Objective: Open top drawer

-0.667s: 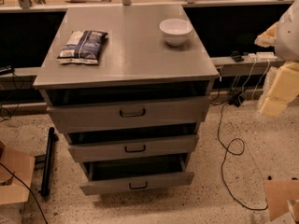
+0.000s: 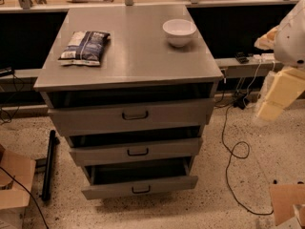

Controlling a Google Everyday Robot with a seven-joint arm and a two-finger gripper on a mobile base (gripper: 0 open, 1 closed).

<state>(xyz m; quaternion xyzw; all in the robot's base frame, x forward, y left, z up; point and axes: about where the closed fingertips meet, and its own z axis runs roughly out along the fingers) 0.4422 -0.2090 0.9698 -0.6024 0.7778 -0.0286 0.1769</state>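
The top drawer point(image 2: 95, 119) is the widest of three grey metal drawers in a grey cabinet, with a small black pull handle point(image 2: 135, 115) at its centre. A dark gap shows above its front. The middle drawer point(image 2: 136, 151) and the narrower bottom drawer point(image 2: 139, 187) sit below; the bottom one is pulled out and its inside shows. My gripper point(image 2: 279, 95), cream and white, hangs at the right edge of the view, well to the right of the cabinet and apart from the handle.
On the cabinet top point(image 2: 138, 56) lie a snack bag point(image 2: 85, 46) and a white bowl point(image 2: 179, 32). Black cables point(image 2: 233, 151) run over the floor on the right. Cardboard boxes point(image 2: 14, 185) stand at the lower left and at the lower right point(image 2: 286, 204). A black bar point(image 2: 48, 163) lies on the left.
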